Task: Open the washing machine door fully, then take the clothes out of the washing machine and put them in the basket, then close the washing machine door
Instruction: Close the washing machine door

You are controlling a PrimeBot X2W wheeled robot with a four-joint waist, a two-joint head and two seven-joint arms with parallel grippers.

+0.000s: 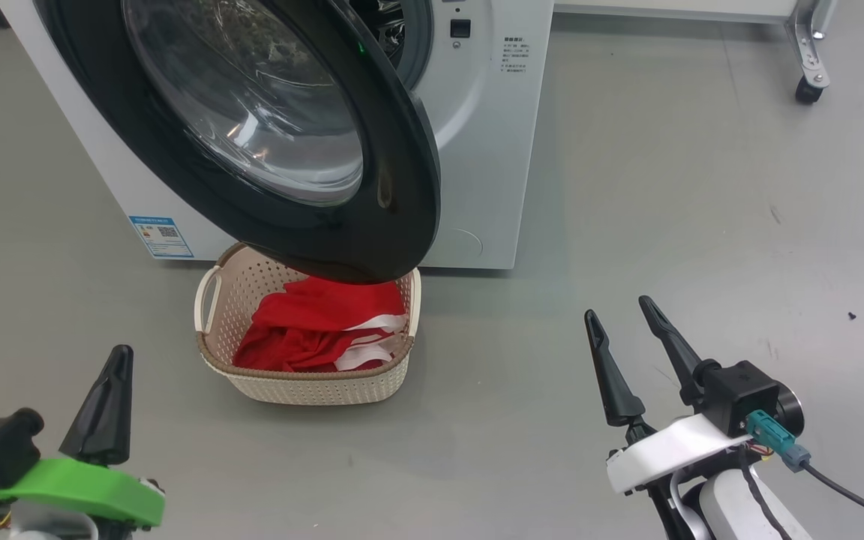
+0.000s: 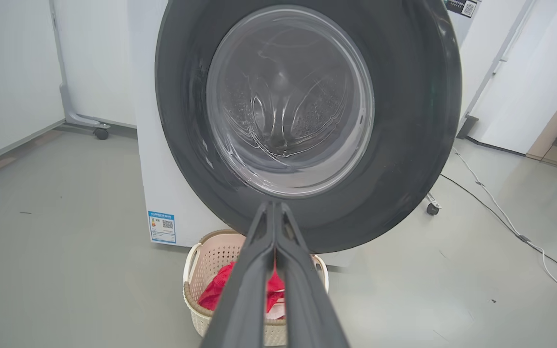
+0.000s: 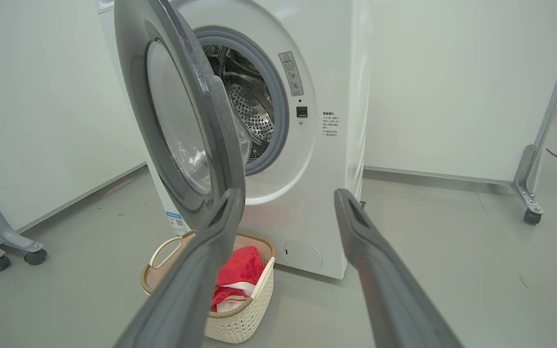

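Grey floor [image 1: 664, 187], open at right; washing machine door [image 1: 252, 135] half-swung, hiding far rim of basket [image 1: 312, 390]; clothes [image 1: 304, 330] inside; left gripper [image 1: 123, 352] clenched, right gripper [image 1: 616, 307] released.

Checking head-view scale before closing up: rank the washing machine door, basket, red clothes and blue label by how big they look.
1. washing machine door, swung toward the camera, so it may look enlarged
2. basket
3. red clothes
4. blue label

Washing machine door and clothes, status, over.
Left gripper shut, right gripper open, both empty. Red clothes in basket. Washing machine door open, overhanging basket.
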